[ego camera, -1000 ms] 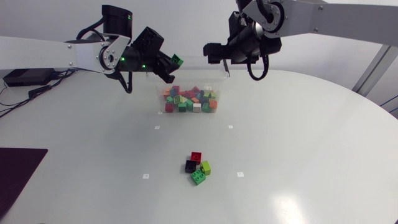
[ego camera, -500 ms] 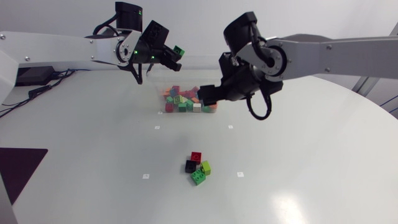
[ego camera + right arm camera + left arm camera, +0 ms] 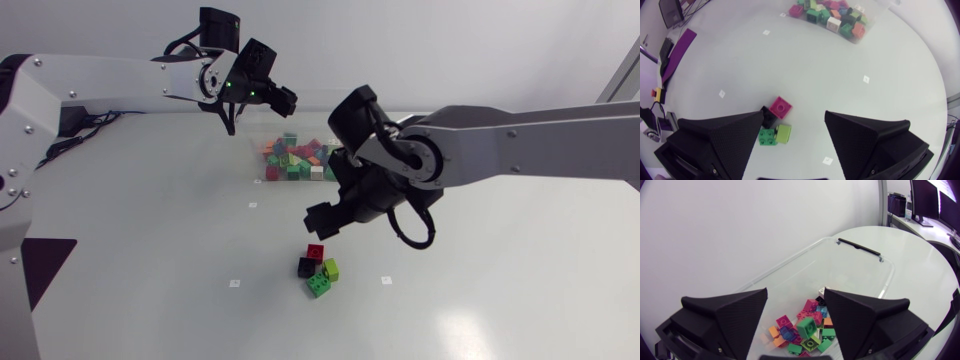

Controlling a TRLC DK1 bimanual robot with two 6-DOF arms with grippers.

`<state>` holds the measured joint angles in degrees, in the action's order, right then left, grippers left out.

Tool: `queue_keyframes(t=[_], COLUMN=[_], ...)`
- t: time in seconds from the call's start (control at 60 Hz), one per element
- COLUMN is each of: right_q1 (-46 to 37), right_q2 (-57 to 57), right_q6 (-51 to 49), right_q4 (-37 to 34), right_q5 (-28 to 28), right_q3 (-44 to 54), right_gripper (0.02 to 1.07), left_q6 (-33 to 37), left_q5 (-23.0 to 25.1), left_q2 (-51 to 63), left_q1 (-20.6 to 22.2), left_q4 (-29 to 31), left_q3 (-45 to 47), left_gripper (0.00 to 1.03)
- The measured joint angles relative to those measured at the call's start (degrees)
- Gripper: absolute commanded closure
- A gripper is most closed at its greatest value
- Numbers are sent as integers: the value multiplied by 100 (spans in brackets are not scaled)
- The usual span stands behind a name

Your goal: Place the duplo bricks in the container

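Left gripper, upper centre-left of head view, hangs over the clear container, fingers apart and nothing between them. The green brick it carried 0.5 s ago is gone. The left wrist view shows a dropped green brick on top of the brick pile inside, under the gap, so the release is judged complete. Right gripper has come down from the container's near side to centre frame and is now just above the loose cluster at lower centre: red brick, black brick, lime brick, green cluster brick. Its fingers stand wide open and empty (right wrist view puts the cluster under the gap, close to one finger, touching neither). Assessment: one more brick banked, four remain on the table. Right arm appears set for next pick and prob. needs a small shift over one brick before closing.
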<state>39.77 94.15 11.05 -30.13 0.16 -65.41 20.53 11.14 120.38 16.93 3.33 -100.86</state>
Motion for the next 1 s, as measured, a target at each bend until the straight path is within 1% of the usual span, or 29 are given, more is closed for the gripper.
queue_keyframes(t=[0.1, 0.25, 0.3, 0.467, 0.6, 0.683, 0.833, 1.0], right_q1=[120, 195, 221, 358, 420, 446, 483, 490], right_q2=[-46, -50, -50, -15, 225, 433, 820, 970], right_q6=[-94, -234, -262, -389, -409, -417, -426, -426], right_q4=[-98, -138, -136, -111, -7, 42, 42, 39], right_q5=[7, 35, 66, 138, 164, 227, 310, 328], right_q3=[216, 435, 487, 667, 664, 656, 481, 205], right_gripper=[19, 19, 21, 21, 21, 21, 22, 22], left_q6=[0, 2, 4, 125, 442, 706, 1384, 1888], left_q5=[-13, -13, -15, -13, -9, 72, 293, 490], left_q2=[-92, -522, -758, -1646, -2321, -2702, -3298, -3735], left_q1=[-20, -109, -136, -168, -166, -166, -166, -177], left_q4=[66, 116, 116, 111, 197, 481, 1038, 1333], left_q3=[24, 190, 334, 964, 1523, 1856, 2479, 3053], left_gripper=[5, 5, 5, 5, 5, 5, 5, 5])
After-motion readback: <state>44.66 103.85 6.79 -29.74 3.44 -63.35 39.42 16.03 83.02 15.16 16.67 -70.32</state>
